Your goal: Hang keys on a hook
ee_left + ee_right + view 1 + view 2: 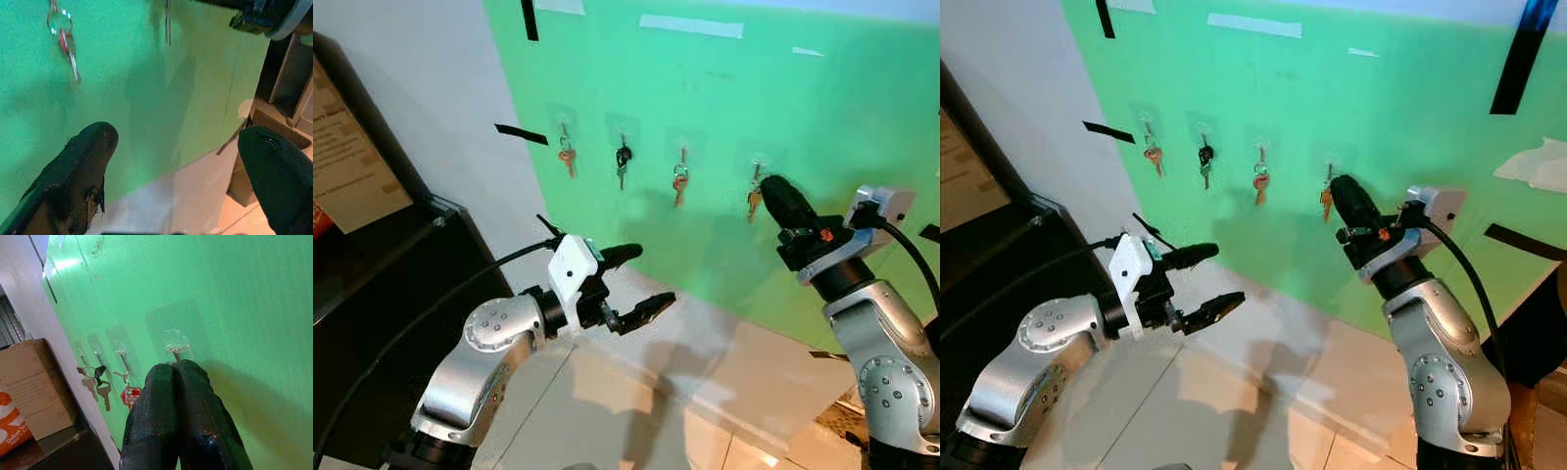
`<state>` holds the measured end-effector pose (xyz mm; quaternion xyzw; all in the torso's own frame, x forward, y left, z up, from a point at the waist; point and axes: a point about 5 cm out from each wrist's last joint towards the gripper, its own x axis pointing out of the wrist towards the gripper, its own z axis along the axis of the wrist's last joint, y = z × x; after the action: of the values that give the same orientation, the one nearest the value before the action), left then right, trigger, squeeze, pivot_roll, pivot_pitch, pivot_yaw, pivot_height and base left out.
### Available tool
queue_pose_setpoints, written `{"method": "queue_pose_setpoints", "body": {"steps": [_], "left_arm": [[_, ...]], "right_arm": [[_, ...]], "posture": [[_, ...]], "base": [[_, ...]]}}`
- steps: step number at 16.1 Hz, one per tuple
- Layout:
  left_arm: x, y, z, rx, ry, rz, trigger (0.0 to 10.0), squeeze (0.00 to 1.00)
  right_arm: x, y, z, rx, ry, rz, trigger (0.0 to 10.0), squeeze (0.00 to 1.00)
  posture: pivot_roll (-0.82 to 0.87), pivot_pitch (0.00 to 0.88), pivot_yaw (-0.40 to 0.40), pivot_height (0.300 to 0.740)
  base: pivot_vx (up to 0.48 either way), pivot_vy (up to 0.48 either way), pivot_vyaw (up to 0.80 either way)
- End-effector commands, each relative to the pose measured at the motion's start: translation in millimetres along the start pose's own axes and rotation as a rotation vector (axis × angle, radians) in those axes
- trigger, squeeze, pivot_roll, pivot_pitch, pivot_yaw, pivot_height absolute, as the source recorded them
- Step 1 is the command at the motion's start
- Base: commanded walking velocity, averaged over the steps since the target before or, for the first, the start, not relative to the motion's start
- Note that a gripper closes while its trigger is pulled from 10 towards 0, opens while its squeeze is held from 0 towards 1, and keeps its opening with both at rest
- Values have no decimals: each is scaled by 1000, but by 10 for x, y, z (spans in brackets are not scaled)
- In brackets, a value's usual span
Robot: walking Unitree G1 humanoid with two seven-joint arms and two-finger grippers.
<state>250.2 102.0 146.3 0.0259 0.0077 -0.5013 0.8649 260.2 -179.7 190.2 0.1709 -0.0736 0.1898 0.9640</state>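
The right gripper's [178, 369] fingers are pressed together right at the fourth hook [176, 348], where the keys [755, 201] dangle, apparently hung already; only letting go and backing off seems left. The left gripper [641, 284] hovers with fingers apart, holding nothing

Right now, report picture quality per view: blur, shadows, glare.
Left eye view: sharp; arm shadows fall on the green board. Left wrist view: red key motion-smeared, left gripper fingers soft. Right wrist view: bright glare at the board's top corner; right gripper in focus under the hook.
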Motion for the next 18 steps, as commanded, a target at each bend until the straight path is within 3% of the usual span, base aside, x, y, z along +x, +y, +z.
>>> {"method": "queue_pose_setpoints", "body": {"steps": [1, 14, 18], "left_arm": [[-9, 36, 105, 31, -43, 15, 10000, 0], [8, 46, 146, 36, -74, 16, 10000, 0], [15, 45, 146, 34, -74, 10, 10000, 0]], "right_arm": [[22, 70, 27, 3, -10, 34, 10000, 0], [103, 123, -35, 15, 16, 71, 10000, 0], [132, 46, -72, -14, 36, -15, 10000, 0]], "posture": [[-87, 0, 103, 740], [-78, 0, 104, 740], [-83, 0, 108, 740]], "base": [[0, 0, 0], [0, 0, 0], [0, 0, 0]]}}
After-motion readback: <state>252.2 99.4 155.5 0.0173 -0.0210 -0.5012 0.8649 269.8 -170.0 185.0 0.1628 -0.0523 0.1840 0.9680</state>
